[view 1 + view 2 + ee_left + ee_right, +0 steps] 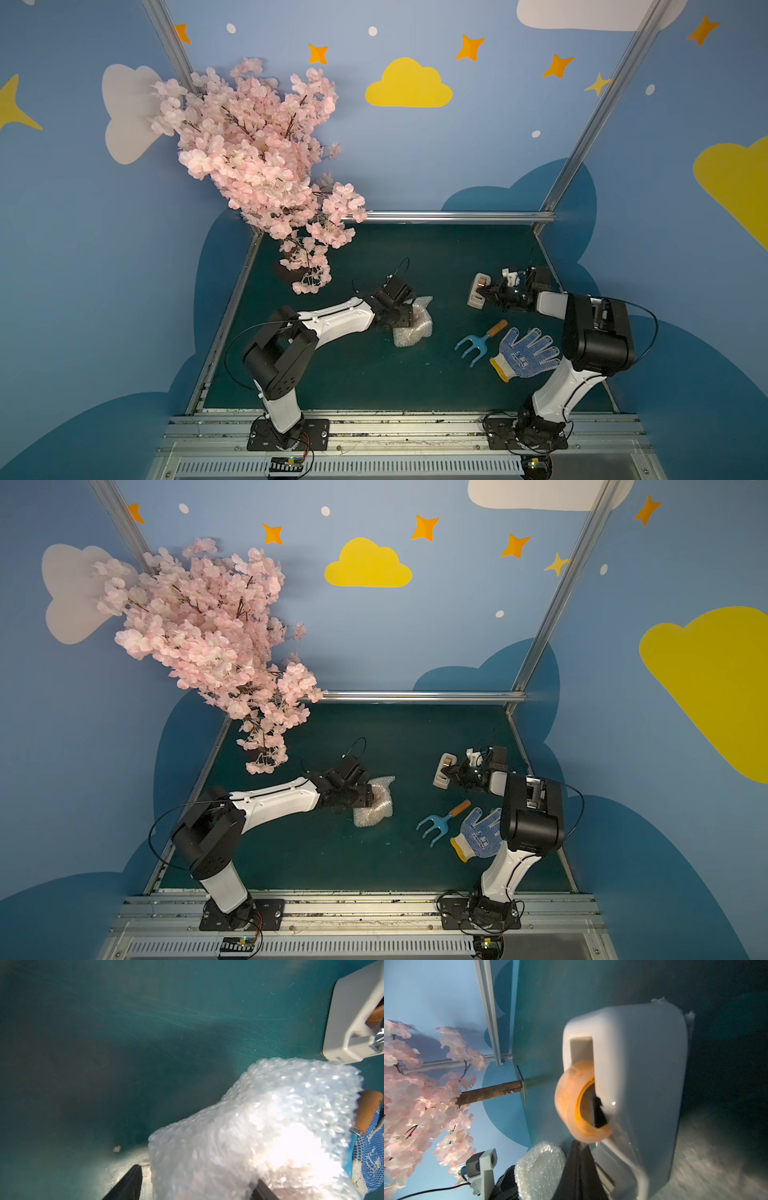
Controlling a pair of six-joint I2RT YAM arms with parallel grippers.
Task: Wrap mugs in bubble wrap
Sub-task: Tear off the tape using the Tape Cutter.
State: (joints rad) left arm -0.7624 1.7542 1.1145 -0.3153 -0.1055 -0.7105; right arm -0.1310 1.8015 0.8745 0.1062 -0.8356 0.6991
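The bubble wrap (pixel 415 330) (pixel 376 808) is bunched into a lumpy bundle on the green table, left of centre. The mug is hidden inside it; only a faint pink tint shows through. My left gripper (pixel 405 316) (pixel 369 796) reaches in from the left, its fingers set wide on either side of the bundle (pixel 270 1126) and holding it. My right gripper (pixel 484 293) (pixel 446 774) is shut, its tips (pixel 579 1145) at the front of the white tape dispenser (pixel 474 298) (pixel 643 1064), just under the orange tape roll (pixel 571 1105). Whether tape lies between the tips cannot be seen.
A blue hand rake (pixel 478 343) with a wooden handle and a blue-dotted work glove (pixel 525 353) lie near the right arm. A pink blossom tree (pixel 257 158) overhangs the table's far left corner. Metal frame rails edge the table (pixel 332 374).
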